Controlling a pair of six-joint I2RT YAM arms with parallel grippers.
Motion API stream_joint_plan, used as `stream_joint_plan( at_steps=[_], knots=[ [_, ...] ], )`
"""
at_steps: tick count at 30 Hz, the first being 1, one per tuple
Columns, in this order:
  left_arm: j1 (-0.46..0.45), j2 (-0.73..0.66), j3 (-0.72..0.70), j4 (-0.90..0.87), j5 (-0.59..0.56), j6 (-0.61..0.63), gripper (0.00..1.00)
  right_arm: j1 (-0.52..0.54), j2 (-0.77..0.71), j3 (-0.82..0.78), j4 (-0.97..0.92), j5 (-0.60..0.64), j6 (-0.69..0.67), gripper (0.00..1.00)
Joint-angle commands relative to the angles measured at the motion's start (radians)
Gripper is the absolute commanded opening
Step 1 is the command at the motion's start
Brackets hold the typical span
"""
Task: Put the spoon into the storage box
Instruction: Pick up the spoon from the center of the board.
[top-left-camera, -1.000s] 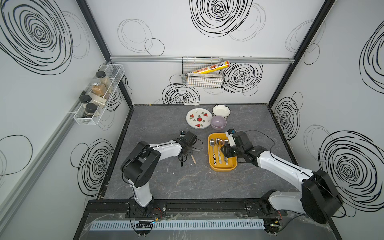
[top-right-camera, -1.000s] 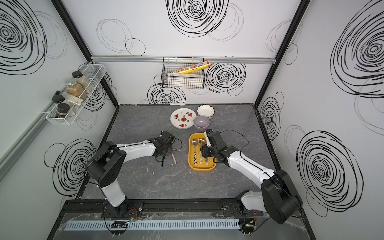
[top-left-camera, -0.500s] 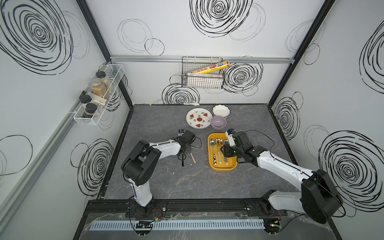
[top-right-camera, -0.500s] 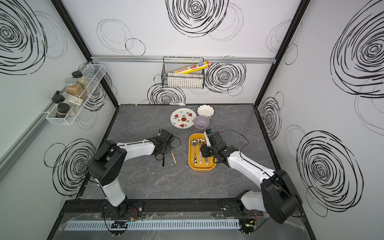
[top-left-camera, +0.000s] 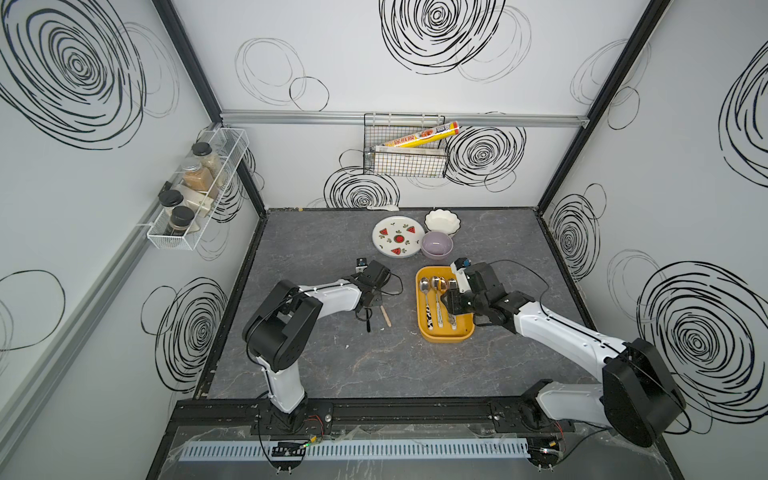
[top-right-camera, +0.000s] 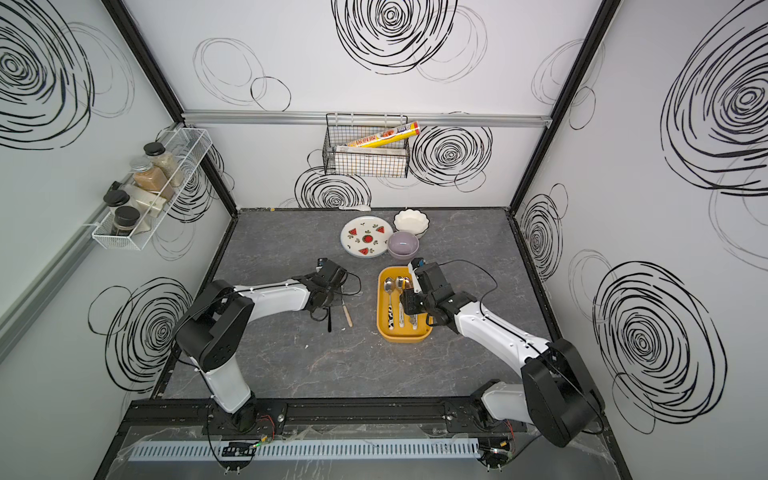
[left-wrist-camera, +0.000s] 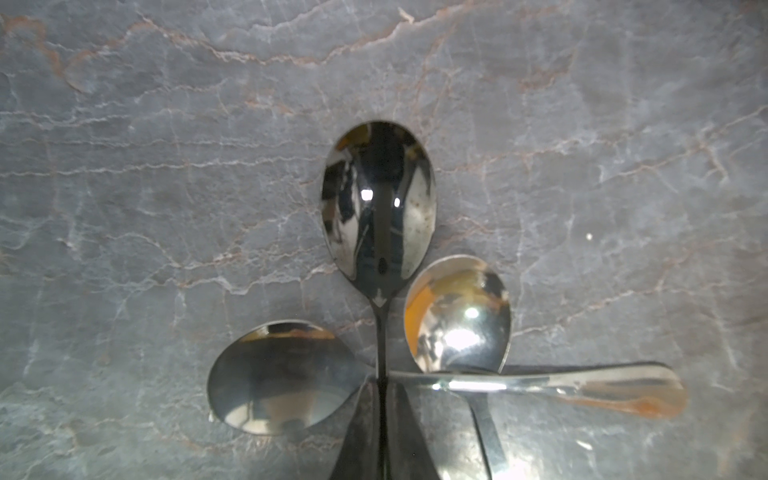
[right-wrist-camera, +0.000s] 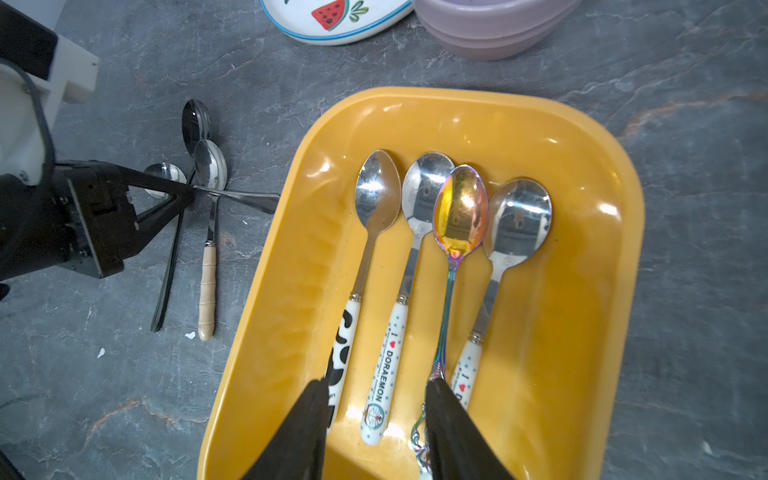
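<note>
Left pincer (left-wrist-camera: 383, 386) pinching, apparently, black spoon (left-wrist-camera: 378, 199); right pincer (right-wrist-camera: 378, 386) spread over storage box (top-left-camera: 444, 336), centre-right in a top view.

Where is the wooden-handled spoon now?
In both top views the wooden-handled spoon lies on the table between the left gripper and the storage box, beside the black spoon.

White walls (top-left-camera: 332, 62) carry black spirals (top-left-camera: 436, 16); the floor (top-left-camera: 374, 365) in the middle is grey, marble-like. A wire basket (top-left-camera: 405, 164) hangs upper centre, a rack (top-left-camera: 170, 242) with jars (top-left-camera: 196, 179), perhaps spices, left.
</note>
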Motion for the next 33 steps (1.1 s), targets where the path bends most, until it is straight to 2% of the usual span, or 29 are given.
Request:
stream_joint_plan(
  at_steps=[1,14,20,25,33],
  knots=[
    [0.009,-0.018,-0.048,-0.091,0.022,-0.006,0.0,-0.001,0.006,0.004,0.011,-0.005,0.005,0.43],
    [0.002,-0.235,-0.043,-0.146,0.027,-0.017,0.0,-0.002,-0.022,-0.001,0.018,0.012,0.007,0.43],
    [-0.041,-0.277,0.04,-0.217,0.014,-0.025,0.0,-0.001,-0.061,-0.011,0.021,0.066,0.021,0.43],
    [-0.144,-0.23,0.193,-0.258,-0.003,-0.059,0.0,-0.002,-0.107,-0.044,0.018,0.206,0.049,0.43],
    [-0.304,-0.024,0.506,-0.334,-0.032,-0.093,0.0,-0.02,-0.233,-0.084,-0.016,0.399,0.112,0.4]
  ],
)
